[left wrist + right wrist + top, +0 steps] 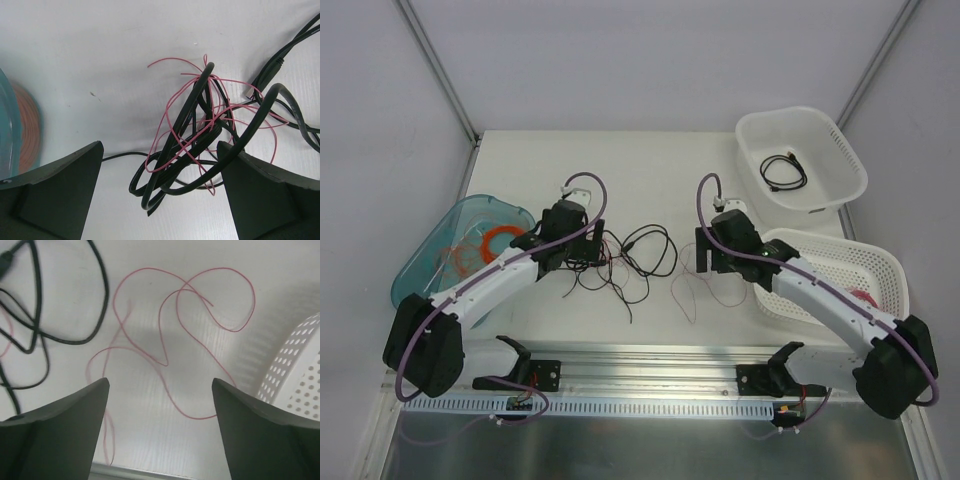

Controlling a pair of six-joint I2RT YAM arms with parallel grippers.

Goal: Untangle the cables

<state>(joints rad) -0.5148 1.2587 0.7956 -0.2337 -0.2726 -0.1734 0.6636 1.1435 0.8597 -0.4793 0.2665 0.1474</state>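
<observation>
The cables (630,255) are lying in a loose tangle on the table (650,160), between my two arms and nearer my left one. Thick black loops and thin red wire are crossing over each other in a knot (195,135), and one long red strand (165,340) is trailing off toward my right side, with a black loop (50,315) beside it. My left gripper (585,250) is hanging right over the knot, and I am holding its jaws spread as wide as they go, one finger (60,190) on each side of the bundle, gripping nothing (159,149). My right gripper (705,255) is hovering over the loose red strand; its jaws are standing wide apart too, with nothing between them but the wire lying on the table below (160,382). Just right of that gripper the near basket (880,265) is sitting, its perforated wall showing at the edge of my right wrist view (300,365). The far basket (820,130) is holding a small black cord (785,170). On my left, a blue tub (430,250) is holding an orange coil (500,240).
</observation>
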